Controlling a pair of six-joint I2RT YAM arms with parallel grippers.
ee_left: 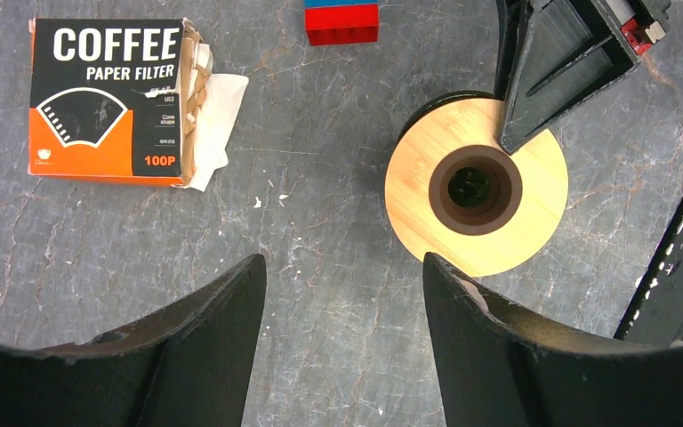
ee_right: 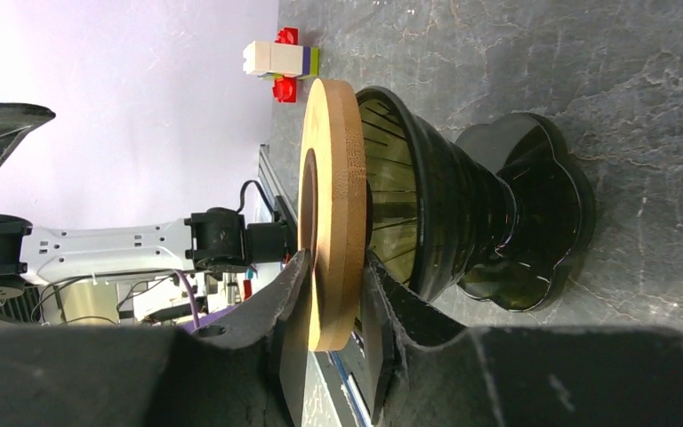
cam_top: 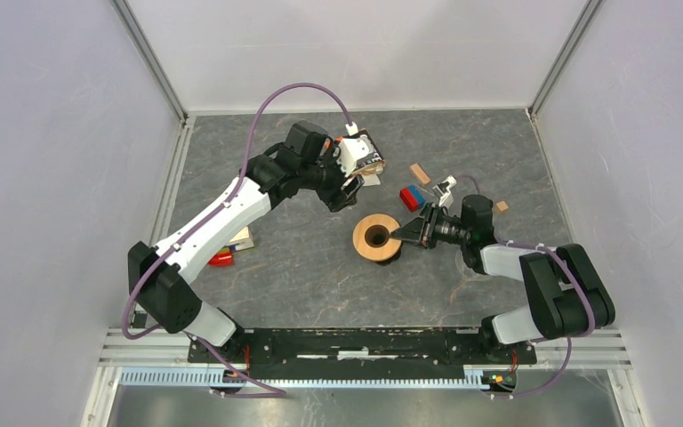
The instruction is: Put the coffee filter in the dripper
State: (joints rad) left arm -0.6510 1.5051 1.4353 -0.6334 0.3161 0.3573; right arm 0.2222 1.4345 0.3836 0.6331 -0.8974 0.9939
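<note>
Two hands, two jobs: my right hand (ee_right: 334, 283) is clenched on the wooden rim of the dripper (ee_right: 427, 205), I judge to steady it. My left hand (ee_left: 345, 267) hangs spread and empty above the bench (ee_left: 71, 249). The coffee filter (ee_left: 220, 105) pokes from its packet (ee_left: 107, 98), well apart from the dripper.

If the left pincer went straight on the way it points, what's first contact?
Most likely bare table, between the filter packet and the dripper. The left pincer is open and empty. Depth is hard to judge.
</note>
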